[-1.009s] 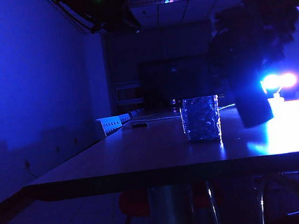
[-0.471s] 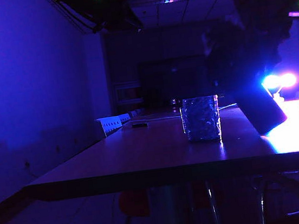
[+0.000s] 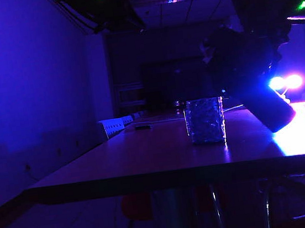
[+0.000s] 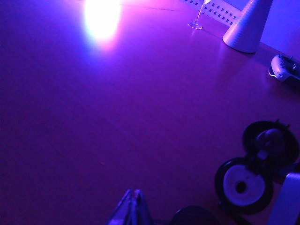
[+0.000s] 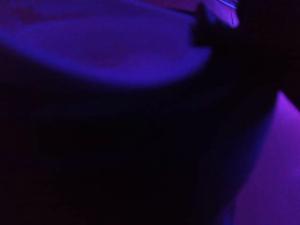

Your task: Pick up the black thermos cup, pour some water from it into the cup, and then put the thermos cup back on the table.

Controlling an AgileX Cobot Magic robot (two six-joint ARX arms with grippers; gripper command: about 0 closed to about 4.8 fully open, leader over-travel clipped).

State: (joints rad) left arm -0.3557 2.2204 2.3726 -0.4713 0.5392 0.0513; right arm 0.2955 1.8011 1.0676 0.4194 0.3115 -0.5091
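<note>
- Now the black thermos cup (image 3: pixel 265 103) hangs tilted above the table (image 3: pixel 147 159), its base low toward the right edge and its top leaning toward the cup (image 3: pixel 204 120).
- Right gripper (image 3: pixel 246 63) is clamped around the thermos; its wrist view is filled by the dark body.
- Cup stands upright mid-table, apart from the thermos.
- Left gripper (image 4: pixel 132 208) hovers over bare tabletop, fingers pressed together, holding nothing.

Thermos (image 3: pixel 265 105): black. Cup (image 3: pixel 204 120): clear glass, dimpled faceted pattern, blue-tinted. Tabletop (image 3: pixel 147 159): glossy, purple under the lighting, with white-pink glare. Cone (image 4: pixel 247 26): pale, ribbed.
</note>
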